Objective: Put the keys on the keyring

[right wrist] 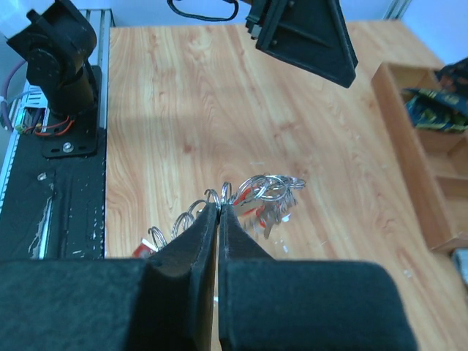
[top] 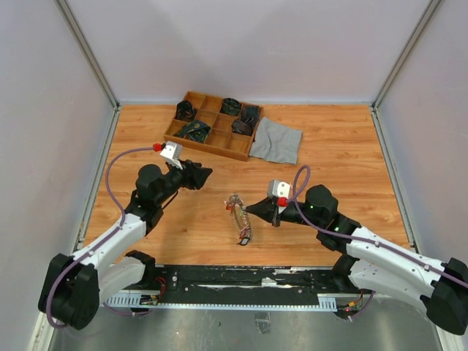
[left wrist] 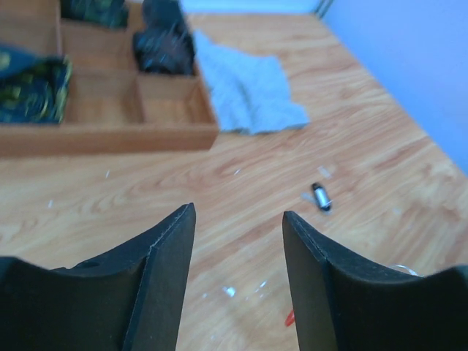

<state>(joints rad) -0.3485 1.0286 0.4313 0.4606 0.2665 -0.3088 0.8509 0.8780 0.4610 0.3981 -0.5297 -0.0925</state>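
Note:
A chain of silver rings, the keyring, hangs in the air above the wooden table between the arms, with silver keys and red tags bunched at its far end. My right gripper is shut, its tips pinching one wire loop of the keyring; from above its tip touches the cluster's right side. My left gripper hovers up and left of the cluster, apart from it. Its jaws stand open with only bare table between them. A sliver of red tag shows by its right finger.
A wooden compartment tray holding dark bundles stands at the back, with a grey cloth at its right end. A small dark object and white scraps lie on the table. The black base rail runs along the near edge.

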